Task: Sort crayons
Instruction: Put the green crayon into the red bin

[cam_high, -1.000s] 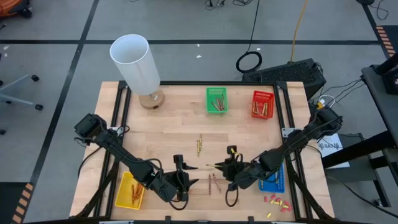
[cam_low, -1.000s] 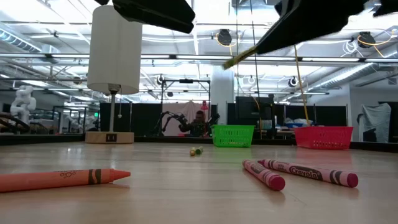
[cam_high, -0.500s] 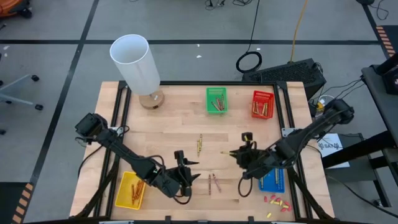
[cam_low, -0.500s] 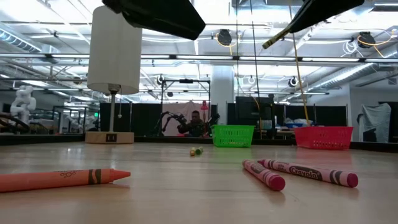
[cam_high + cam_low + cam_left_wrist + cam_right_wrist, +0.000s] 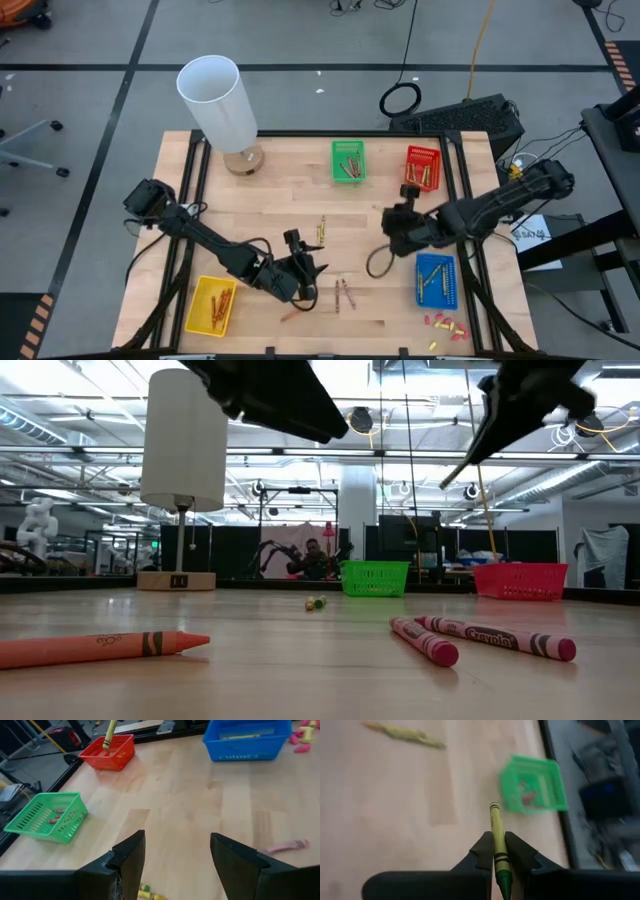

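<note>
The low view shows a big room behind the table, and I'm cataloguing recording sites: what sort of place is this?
Probably a robotics lab or workshop in a large industrial hall. The ceiling has bare beams and strip lights, another robot arm stands at the back by a seated person, and cables trail over the taped concrete floor.

Left arm: reaches from the table's left edge diagonally toward the near middle, links low over the wood.
Left gripper [image 5: 316, 266]: near the table's near centre, held above the surface, pointing right and slightly far.
Left fingers [image 5: 127, 857]: spread apart, nothing between them.
Right arm: comes in from the table's right edge, stretched leftward, raised above the table.
Right gripper [image 5: 495, 851]: right of the table's centre, held high, pointing left and slightly far.
Right fingers [image 5: 482, 851]: pinched together on a crayon [image 5: 497, 847]; the stick pokes out past the fingertips.
Low view: both arms enter from above as dark shapes.
</note>
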You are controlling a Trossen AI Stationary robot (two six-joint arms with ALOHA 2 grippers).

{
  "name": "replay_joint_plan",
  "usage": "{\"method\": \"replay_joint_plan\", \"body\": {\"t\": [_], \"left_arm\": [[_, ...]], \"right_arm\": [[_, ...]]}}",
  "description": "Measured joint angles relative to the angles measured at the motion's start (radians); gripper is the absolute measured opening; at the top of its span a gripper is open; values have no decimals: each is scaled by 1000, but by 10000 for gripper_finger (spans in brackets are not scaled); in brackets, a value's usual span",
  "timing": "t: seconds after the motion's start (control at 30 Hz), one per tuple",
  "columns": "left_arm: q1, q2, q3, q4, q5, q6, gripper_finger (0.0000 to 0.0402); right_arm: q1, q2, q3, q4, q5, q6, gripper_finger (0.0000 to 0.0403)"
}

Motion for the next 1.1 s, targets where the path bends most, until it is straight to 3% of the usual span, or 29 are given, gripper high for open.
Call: {"method": "replay_joint_plan", "body": {"t": [0.33, 0.43, 0.63, 0.77, 1.1], "left_arm": [[50, 0, 0, -22, 7, 9, 222], [59, 0, 0, -35, 23, 9, 222], [69, 0, 0, -49, 49, -1, 222], [67, 0, 0, -49, 76, -2, 222], [66, 0, 0, -45, 82, -2, 222]], "right_arm": [[-229, 0, 0, -161, 233, 12, 13], [-304, 0, 0, -206, 255, 65, 13], [-435, 0, -60, -239, 250, 222, 13], [-497, 6, -134, -205, 203, 243, 13], [-557, 7, -289, -140, 109, 283, 14]]}}
